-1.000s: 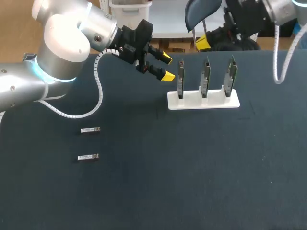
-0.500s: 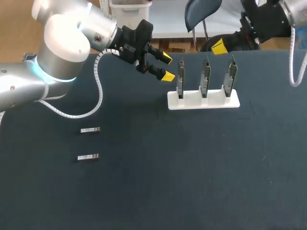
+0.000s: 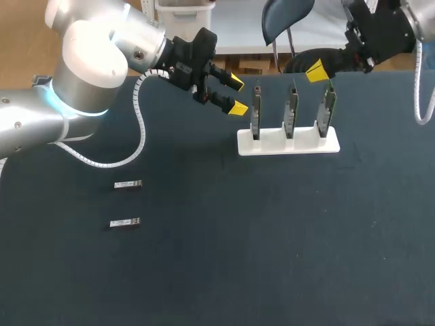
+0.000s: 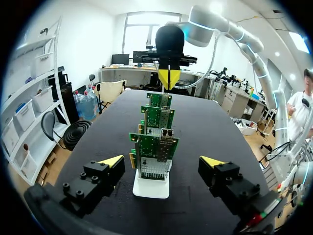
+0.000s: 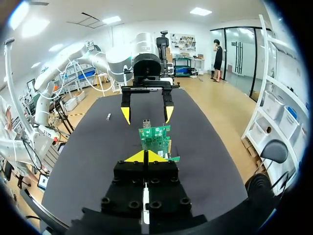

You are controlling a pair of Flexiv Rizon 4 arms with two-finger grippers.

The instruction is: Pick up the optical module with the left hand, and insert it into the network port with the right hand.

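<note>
No part of the task is judged done. The farther optical module (image 3: 128, 184) and the nearer optical module (image 3: 125, 223) are seen lying flat on the worktop (image 3: 272, 238), well apart from both arms. The left gripper (image 3: 236, 95) is held beside the leftmost of three circuit boards (image 3: 291, 109) in a white rack (image 3: 288, 144), its fingers spread wide and empty. The right gripper (image 3: 315, 70) is poised above the rightmost board, fingers pressed together, nothing between them. Pickup, handover and insertion into a network port (image 4: 167, 133) are left.
</note>
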